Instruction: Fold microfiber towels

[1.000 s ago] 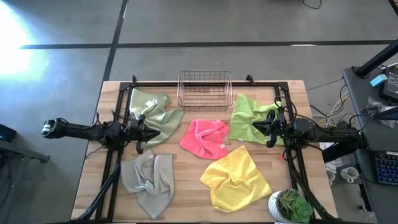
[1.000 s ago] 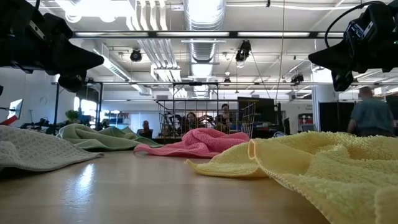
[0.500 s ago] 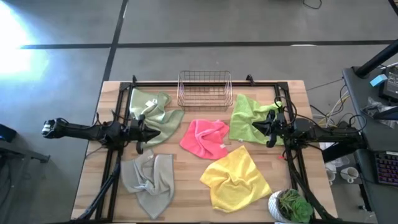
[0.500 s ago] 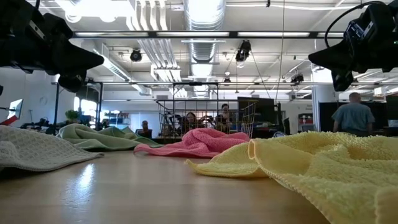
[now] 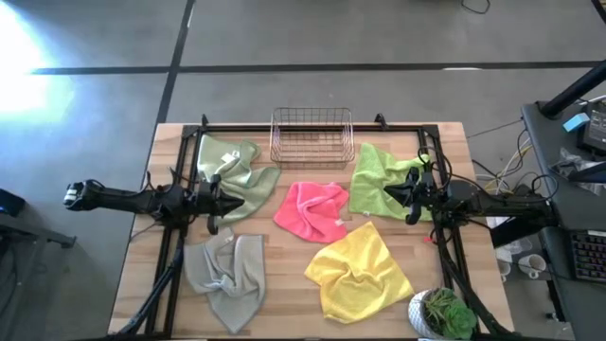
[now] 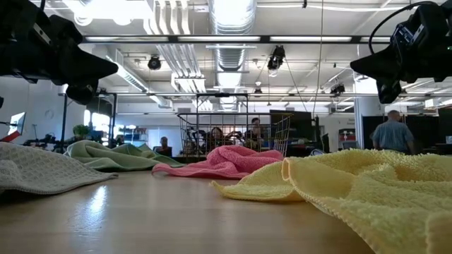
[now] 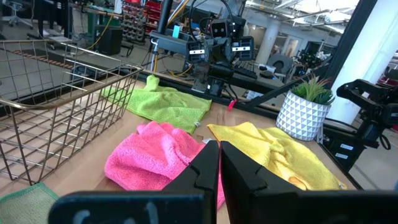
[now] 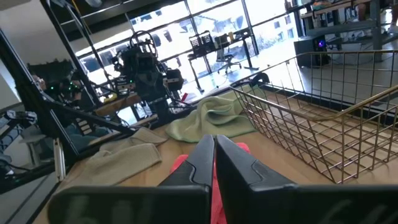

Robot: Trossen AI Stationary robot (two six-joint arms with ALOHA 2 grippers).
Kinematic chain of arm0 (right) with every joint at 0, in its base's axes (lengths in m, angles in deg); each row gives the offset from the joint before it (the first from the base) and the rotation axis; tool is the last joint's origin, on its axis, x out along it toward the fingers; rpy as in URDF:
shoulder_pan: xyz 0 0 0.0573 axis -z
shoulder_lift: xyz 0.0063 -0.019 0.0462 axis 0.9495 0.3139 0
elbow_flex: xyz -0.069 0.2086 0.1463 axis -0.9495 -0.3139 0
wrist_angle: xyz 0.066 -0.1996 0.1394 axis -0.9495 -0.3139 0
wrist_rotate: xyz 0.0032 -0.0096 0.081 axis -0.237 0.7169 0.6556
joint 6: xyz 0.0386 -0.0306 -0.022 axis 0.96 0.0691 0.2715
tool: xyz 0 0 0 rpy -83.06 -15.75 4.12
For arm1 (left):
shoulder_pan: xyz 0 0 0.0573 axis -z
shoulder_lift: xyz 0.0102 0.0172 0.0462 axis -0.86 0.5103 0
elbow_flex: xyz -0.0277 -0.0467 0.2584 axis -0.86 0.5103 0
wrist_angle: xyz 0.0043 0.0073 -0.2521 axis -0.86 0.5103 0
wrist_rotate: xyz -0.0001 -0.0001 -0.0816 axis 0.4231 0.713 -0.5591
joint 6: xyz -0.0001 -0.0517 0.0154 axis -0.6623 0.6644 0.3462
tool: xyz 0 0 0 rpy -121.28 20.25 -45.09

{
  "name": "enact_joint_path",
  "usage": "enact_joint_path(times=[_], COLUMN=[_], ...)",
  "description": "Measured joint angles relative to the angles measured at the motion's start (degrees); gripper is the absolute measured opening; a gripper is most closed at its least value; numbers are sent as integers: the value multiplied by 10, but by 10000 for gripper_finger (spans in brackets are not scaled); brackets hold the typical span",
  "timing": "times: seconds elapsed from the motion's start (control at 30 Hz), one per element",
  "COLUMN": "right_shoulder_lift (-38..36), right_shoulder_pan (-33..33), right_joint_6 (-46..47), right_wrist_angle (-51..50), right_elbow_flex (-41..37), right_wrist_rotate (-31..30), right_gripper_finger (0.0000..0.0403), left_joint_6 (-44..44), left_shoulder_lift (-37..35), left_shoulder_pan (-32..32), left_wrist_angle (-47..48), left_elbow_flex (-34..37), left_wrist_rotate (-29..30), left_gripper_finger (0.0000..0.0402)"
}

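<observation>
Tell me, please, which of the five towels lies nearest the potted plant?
The yellow towel: its corner lies beside the potted plant at the table's near right; the other four lie farther off.

Five microfiber towels lay on the desk (image 5: pixel 294 265), one of each colour: a pink towel (image 5: pixel 311 209), a yellow towel (image 5: pixel 359 270), a lime green towel (image 5: pixel 375 177), a pale sage green towel (image 5: pixel 239 170) and a grey-beige towel (image 5: pixel 225 276). One copper wire basket (image 5: pixel 311 136) stood at the far edge. One potted plant (image 5: pixel 442 315) in a white patterned pot sat at a near corner. Two dark arms reached in, so two end effectors: the left end effector (image 5: pixel 215 202) and the right end effector (image 5: pixel 411 196). Beyond the desk I counted one standing person (image 6: pixel 393 132); a few more sat behind the basket, too small to number.
</observation>
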Motion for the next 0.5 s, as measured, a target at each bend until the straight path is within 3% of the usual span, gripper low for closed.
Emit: enact_joint_path(times=[0.5], right_shoulder_lift=[0], right_shoulder_pan=[0], right_joint_6=[0], right_wrist_angle=[55], right_elbow_flex=[0], right_wrist_rotate=[-3], right_gripper_finger=[9], left_joint_6=[0], left_shoulder_lift=[0], left_shoulder_pan=[0], left_wrist_angle=[0], left_elbow_flex=[0], left_wrist_rotate=[0], left_gripper_finger=[0])
